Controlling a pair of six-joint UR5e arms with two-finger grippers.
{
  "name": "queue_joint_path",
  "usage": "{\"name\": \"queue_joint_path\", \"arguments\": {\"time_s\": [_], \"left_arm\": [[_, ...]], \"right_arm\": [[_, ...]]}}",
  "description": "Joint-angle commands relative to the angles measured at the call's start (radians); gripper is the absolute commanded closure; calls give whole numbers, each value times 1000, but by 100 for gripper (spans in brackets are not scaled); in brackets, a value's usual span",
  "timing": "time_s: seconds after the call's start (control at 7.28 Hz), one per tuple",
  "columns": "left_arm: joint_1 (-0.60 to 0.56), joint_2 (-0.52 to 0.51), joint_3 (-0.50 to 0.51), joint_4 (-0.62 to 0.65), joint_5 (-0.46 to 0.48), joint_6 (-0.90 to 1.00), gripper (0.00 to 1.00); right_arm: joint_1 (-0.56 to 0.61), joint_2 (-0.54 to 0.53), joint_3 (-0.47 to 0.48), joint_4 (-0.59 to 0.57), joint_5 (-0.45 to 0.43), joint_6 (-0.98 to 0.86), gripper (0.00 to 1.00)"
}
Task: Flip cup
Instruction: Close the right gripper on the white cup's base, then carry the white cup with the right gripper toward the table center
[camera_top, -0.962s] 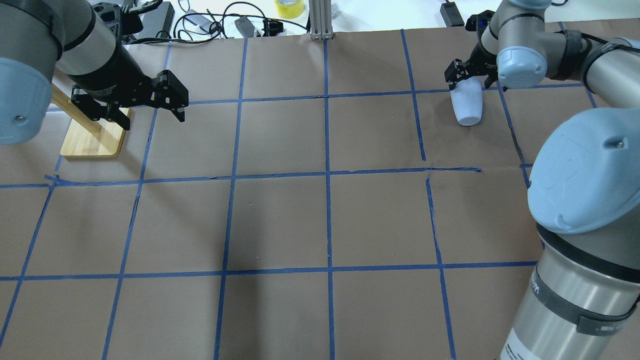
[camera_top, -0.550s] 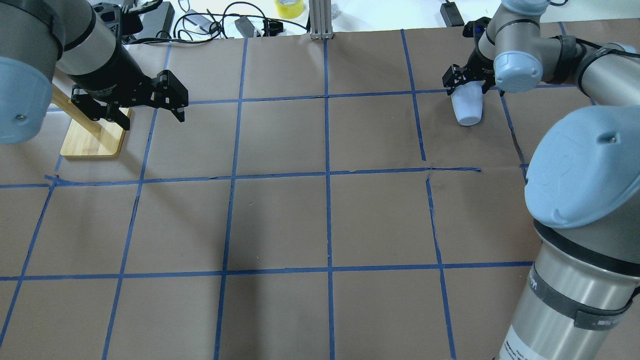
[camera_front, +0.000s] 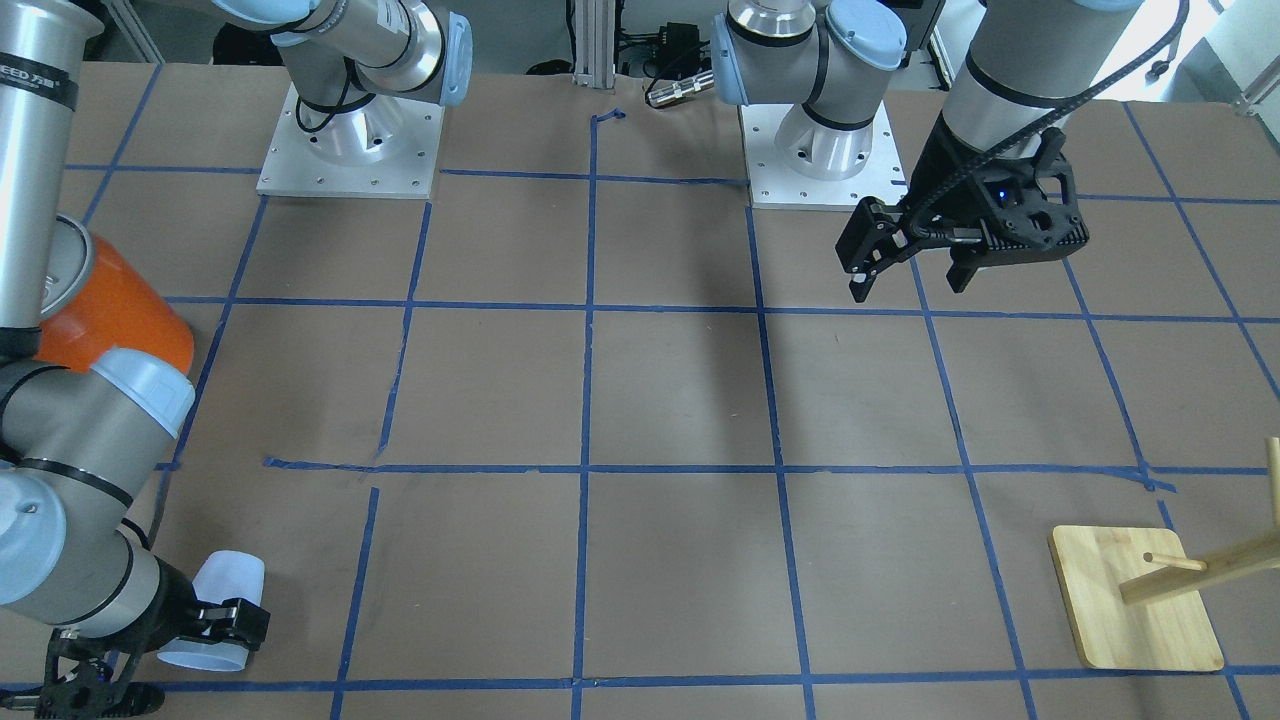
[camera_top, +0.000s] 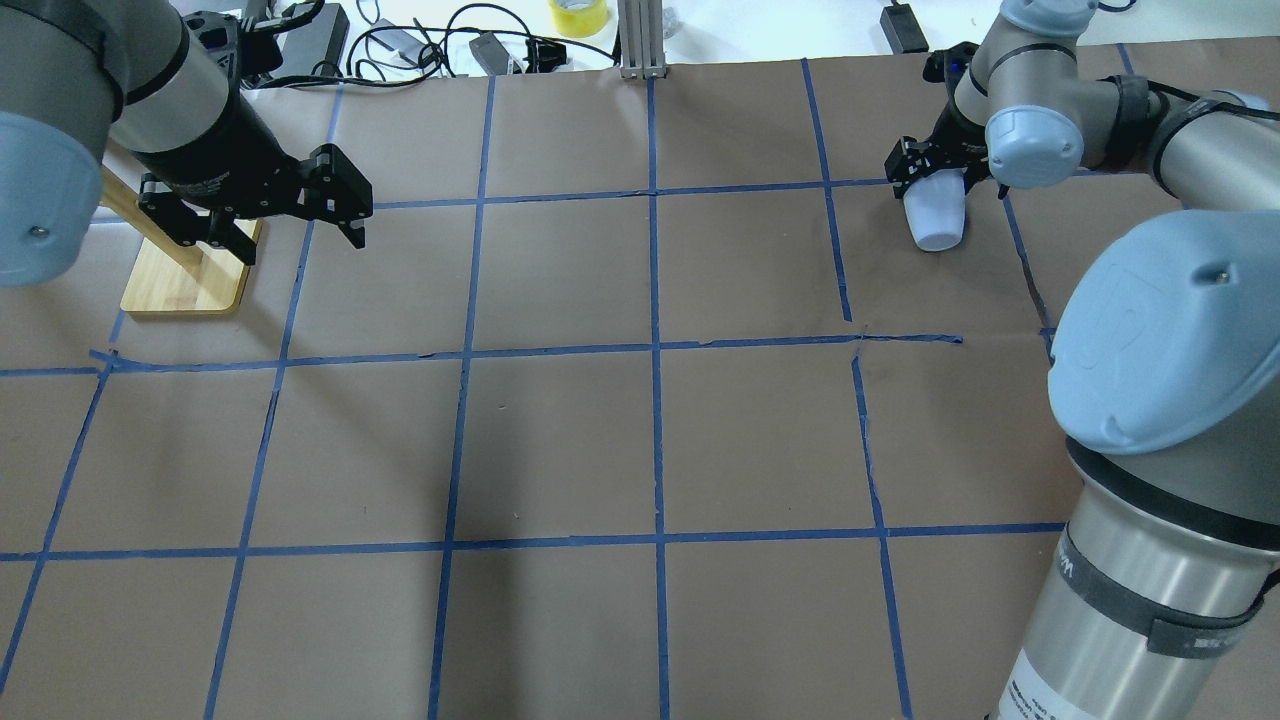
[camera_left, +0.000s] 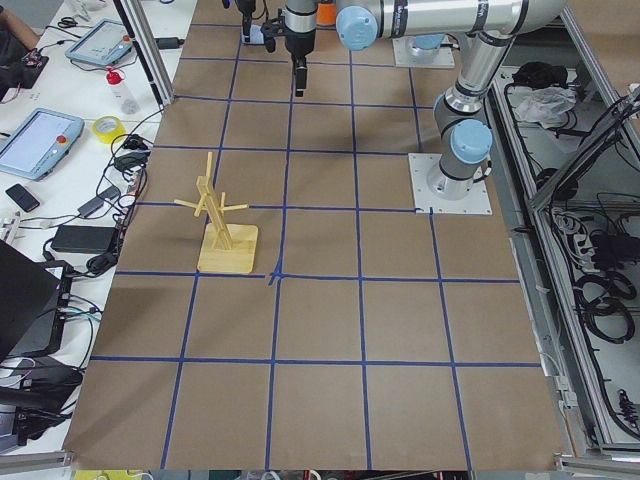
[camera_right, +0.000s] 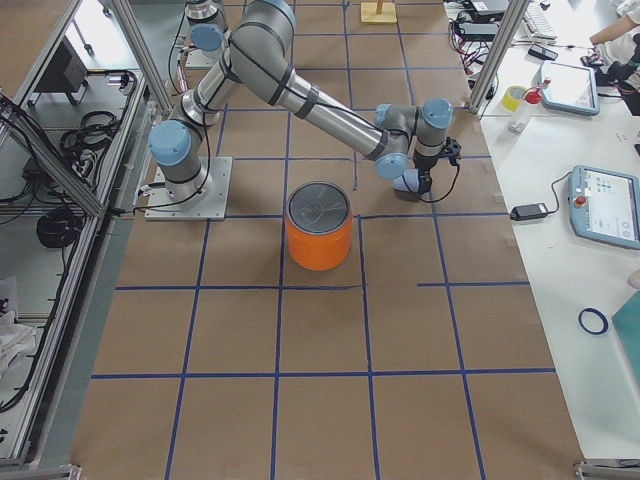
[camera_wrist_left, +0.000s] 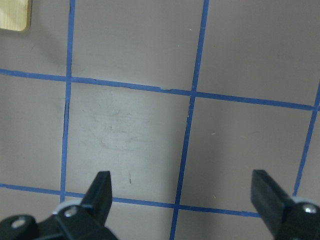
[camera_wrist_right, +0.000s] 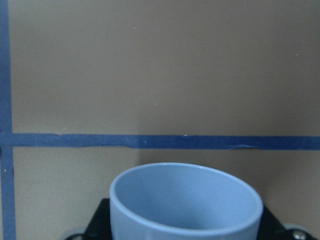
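The right claw is closing around the cup, with one finger on each side near the rim. The cup is tilted, its mouth towards the wrist and its narrow bottom towards the robot, at the far right part of the surface. It seems to be just above the brown paper, but I cannot tell whether it touches. The left claw is spread wide and holds nothing; it hangs over the surface beside the wooden stand.

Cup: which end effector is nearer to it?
Right. The right end effector is closing on the cup; the left end effector hovers far off, beside the wooden stand.
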Motion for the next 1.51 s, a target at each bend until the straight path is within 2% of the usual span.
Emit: {"name": "queue_joint_path", "arguments": {"time_s": [0.0,0.14,0.55,0.96,1.37], "left_arm": [[4,-3,0,7,12,0,0],[11,-3,0,7,15,-2,0],[12,-3,0,2,14,1,0],[23,9,3,-64,38,0,0],[167,8,17,-61,43,85,0]], "right_arm": [[4,-13,30,-1,-9,-2,72],[4,-16,31,-1,-7,-2,84],[45,-68,29,2,-6,-1,93],[261,-113,15,0,-14,-2,98],[464,-111,17,-18,-17,-126,100]]}}
